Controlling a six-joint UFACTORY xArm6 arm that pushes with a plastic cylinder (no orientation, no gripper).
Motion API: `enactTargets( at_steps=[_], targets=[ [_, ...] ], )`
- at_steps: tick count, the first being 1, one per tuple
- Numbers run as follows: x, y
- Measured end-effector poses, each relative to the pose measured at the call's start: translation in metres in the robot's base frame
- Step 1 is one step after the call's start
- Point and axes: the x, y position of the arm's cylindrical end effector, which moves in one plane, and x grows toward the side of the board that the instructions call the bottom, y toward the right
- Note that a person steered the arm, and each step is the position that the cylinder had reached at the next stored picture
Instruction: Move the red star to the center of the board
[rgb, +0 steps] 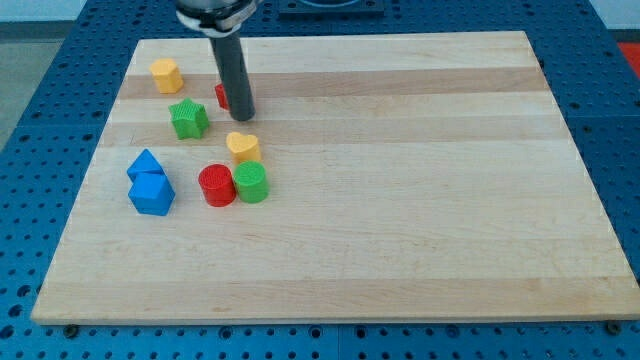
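The red star (221, 96) lies near the board's upper left, mostly hidden behind my dark rod; only a small red edge shows on the rod's left. My tip (242, 114) rests on the board just in front of the star. A green star (189, 119) sits just to the lower left of the red star. A yellow heart-like block (242, 147) lies below my tip.
A yellow block (166, 75) sits at the upper left. A red cylinder (216, 185) and a green cylinder (251, 183) touch side by side below the heart. Two blue blocks (146, 165) (152, 194) sit together at the left. The wooden board (420, 200) stretches to the right.
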Motion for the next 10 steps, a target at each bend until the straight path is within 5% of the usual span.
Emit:
enactTargets(
  at_steps=[10],
  targets=[
    [0.062, -0.042]
  ],
)
